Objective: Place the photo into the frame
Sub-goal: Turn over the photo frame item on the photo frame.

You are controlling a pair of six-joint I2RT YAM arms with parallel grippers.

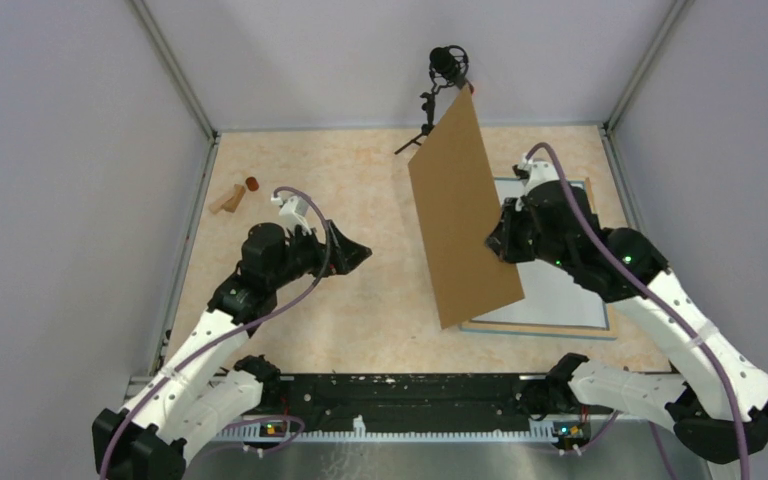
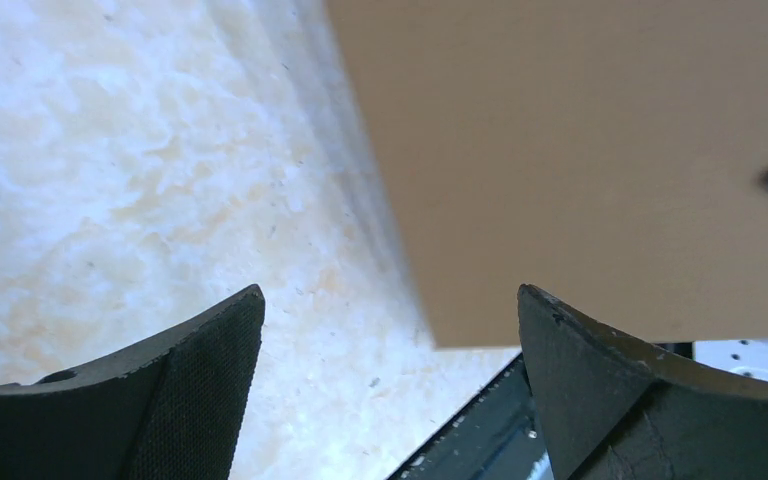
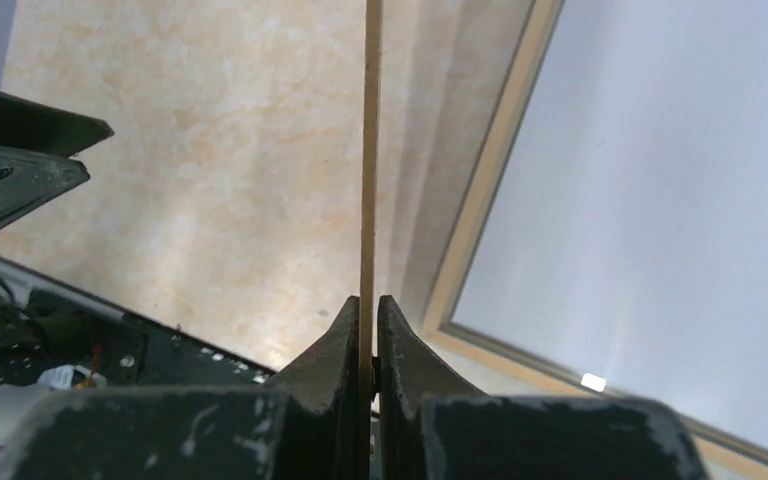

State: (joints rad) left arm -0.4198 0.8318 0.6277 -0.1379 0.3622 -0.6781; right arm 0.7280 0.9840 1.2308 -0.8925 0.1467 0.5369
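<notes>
Seen from above, the right gripper (image 1: 501,240) is clamped on the right-hand edge of a brown board (image 1: 463,215), about midway along it; the wrist view shows both fingers pinched flat against the thin sheet, seen edge-on. The board is held steeply tilted in the air, its long axis running from the near edge of the tabletop (image 1: 340,170) toward the far edge, and it hangs over the left rim of the frame (image 1: 560,331). The frame lies flat on the right side of the tabletop, under the right arm and reaching close to the near right corner. A pale sheet (image 1: 560,290) fills its opening; it may be the photo's white back or the bare pane, I cannot tell which, and no balloon picture shows anywhere. The left gripper (image 1: 355,250) hovers left of centre with its jaws wide apart and holding nothing, aimed toward the board's brown face; bare tabletop lies beneath and around it. The right arm is much nearer the frame. The next move probably needs the board carried right, to the right-hand edge of the frame.
</notes>
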